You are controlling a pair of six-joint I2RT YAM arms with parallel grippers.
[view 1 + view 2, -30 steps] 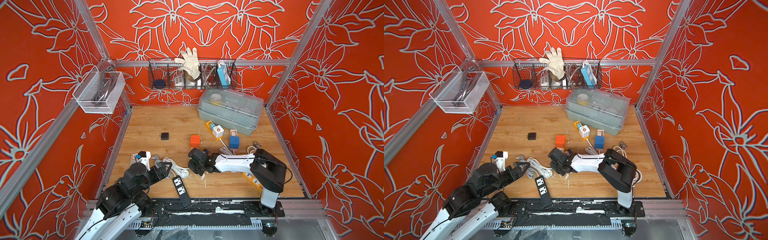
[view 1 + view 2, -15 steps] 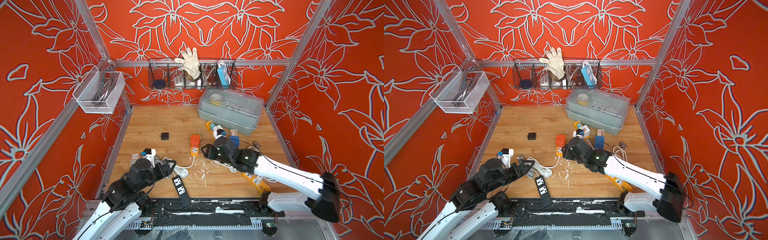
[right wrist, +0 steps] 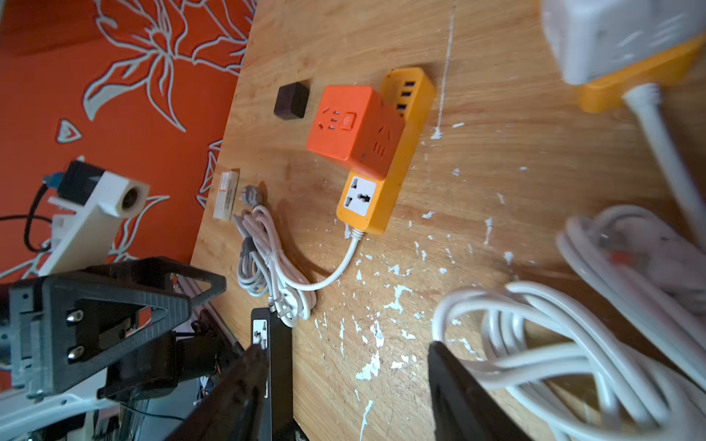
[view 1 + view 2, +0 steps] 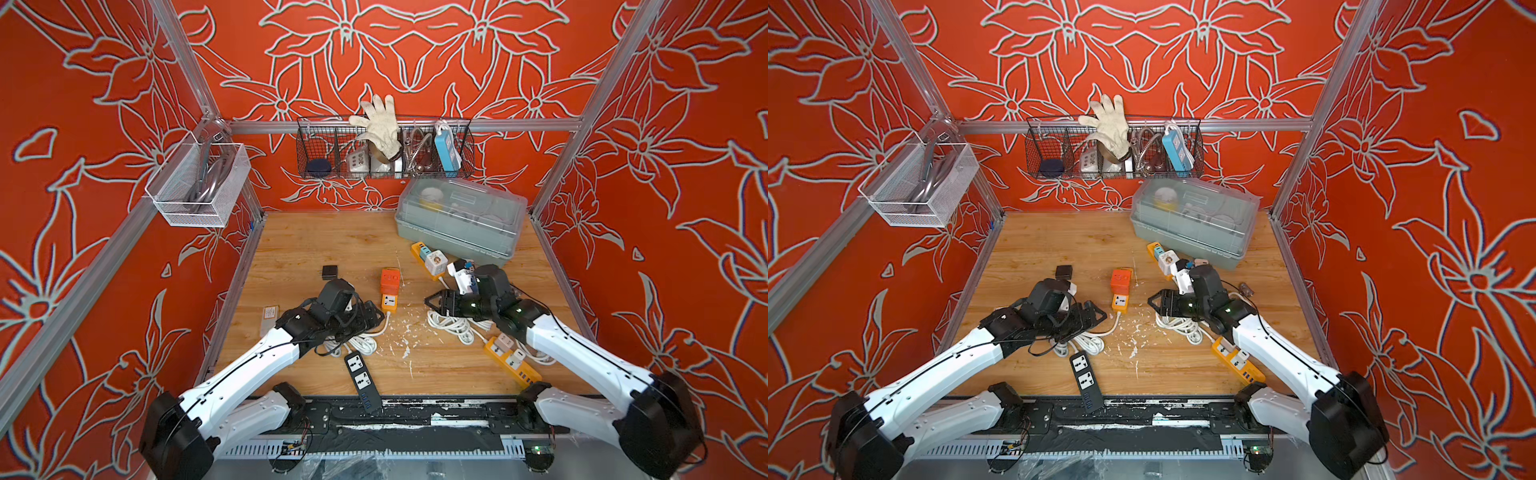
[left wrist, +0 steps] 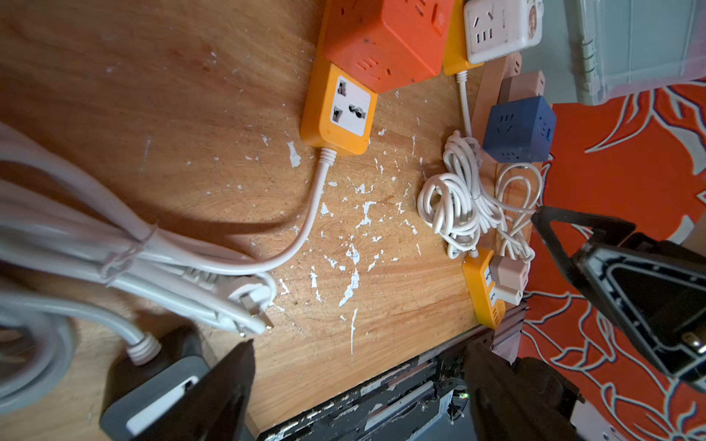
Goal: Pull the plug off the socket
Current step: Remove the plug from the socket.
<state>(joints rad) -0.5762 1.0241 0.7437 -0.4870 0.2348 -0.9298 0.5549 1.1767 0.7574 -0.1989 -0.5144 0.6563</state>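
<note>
- Hovering low over the wooden table (image 4: 332,245), the left gripper (image 5: 359,343) has its fingers spread wide with nothing between them; a bundled white cord (image 5: 114,244) lies just beside it.
- The right gripper (image 4: 431,300) also stands parted and empty, above a coil of white cable (image 4: 451,326).
- The orange cube plug (image 4: 390,279) sits seated on the yellow power strip (image 4: 388,302), between the two grippers and apart from both.
- One socket face of the strip beside the cube is bare.
- The strip's own white lead curves toward the bundle.
- A black power strip (image 4: 360,374) lies near the front edge.
</note>
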